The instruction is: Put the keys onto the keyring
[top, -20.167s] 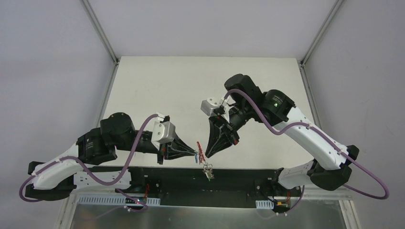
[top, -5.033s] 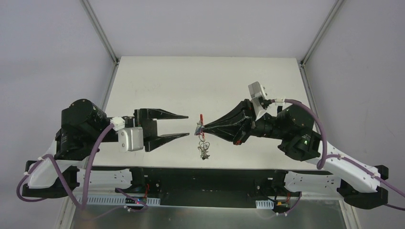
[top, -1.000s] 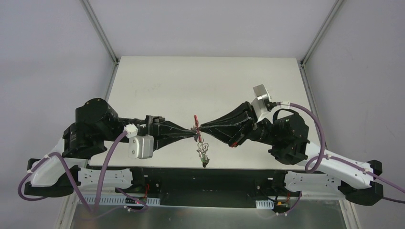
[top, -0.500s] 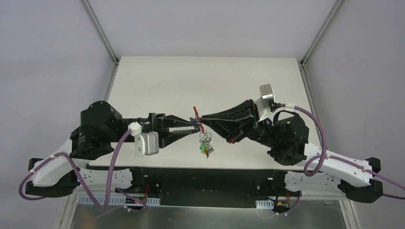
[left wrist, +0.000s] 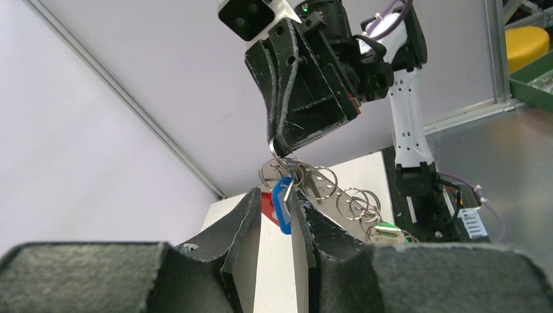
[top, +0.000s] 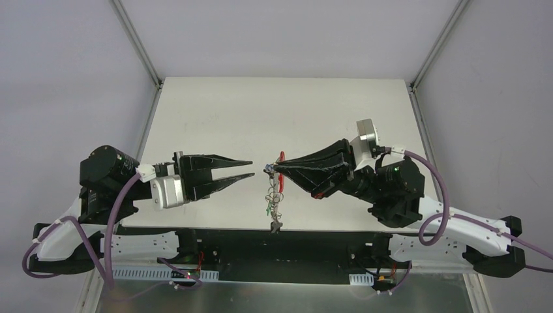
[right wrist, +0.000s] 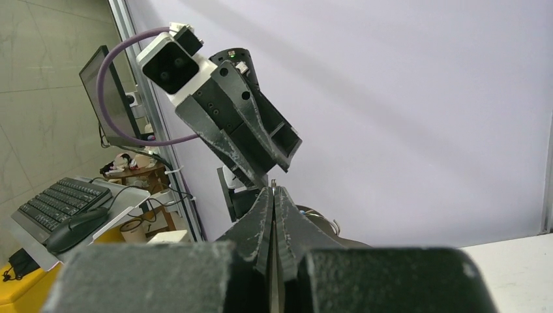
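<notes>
While our right tool [top: 270,169] is clenched on the top ring of the keyring [top: 276,195], we see the bunch dangling straight below its tip, with the red clip [top: 282,156] just beside the tip and a blue key [left wrist: 282,203] among the rings. Facing it, our left tool [top: 252,168] is released, its jaws parted and holding nothing, a little apart from the bunch, above the surface [top: 280,111].

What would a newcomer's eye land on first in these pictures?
A dangling keyring bunch of silver rings with a red curved clip hangs from the shut right claw, above the near edge of the white table. Facing it tip to tip, the left claw stands open and empty, just apart from the bunch.
</notes>
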Available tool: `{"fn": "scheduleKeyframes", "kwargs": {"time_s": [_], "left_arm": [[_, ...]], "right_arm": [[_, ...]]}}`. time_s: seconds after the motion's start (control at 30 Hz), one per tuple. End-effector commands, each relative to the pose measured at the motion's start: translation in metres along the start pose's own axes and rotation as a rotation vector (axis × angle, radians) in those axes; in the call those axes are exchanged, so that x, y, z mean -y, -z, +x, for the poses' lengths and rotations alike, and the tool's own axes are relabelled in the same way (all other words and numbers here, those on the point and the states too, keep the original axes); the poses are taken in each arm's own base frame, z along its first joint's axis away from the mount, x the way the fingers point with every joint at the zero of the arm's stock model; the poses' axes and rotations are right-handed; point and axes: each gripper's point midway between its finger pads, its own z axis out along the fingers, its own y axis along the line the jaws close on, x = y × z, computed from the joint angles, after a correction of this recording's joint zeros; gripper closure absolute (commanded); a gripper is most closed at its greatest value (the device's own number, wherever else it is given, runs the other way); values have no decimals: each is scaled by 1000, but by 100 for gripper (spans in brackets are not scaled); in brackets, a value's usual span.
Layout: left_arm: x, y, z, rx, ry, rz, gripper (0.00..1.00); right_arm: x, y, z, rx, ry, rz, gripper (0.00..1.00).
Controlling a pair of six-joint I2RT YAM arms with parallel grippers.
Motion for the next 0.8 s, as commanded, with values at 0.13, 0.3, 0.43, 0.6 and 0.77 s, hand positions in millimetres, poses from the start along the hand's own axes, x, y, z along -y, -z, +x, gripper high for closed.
{"fn": "scheduleKeyframes", "kwargs": {"time_s": [0.13, 0.3, 0.43, 0.6, 0.77], "left_arm": [[-1, -10, -18, 90, 123, -16, 78], [-4, -13, -30, 190, 168, -47, 78], [-2, -18, -34, 221, 195, -33, 78], [-2, -20, -36, 245, 205, -38, 78], [-3, -21, -37, 256, 204, -42, 78]], "right_arm": [[-22, 3, -44, 159, 154, -105, 100], [-30, -2, -54, 259, 219, -166, 100], [-29, -8, -55, 292, 247, -171, 100], [-26, -8, -56, 310, 271, -157, 100], [-26, -8, -56, 304, 276, -159, 100]]}}
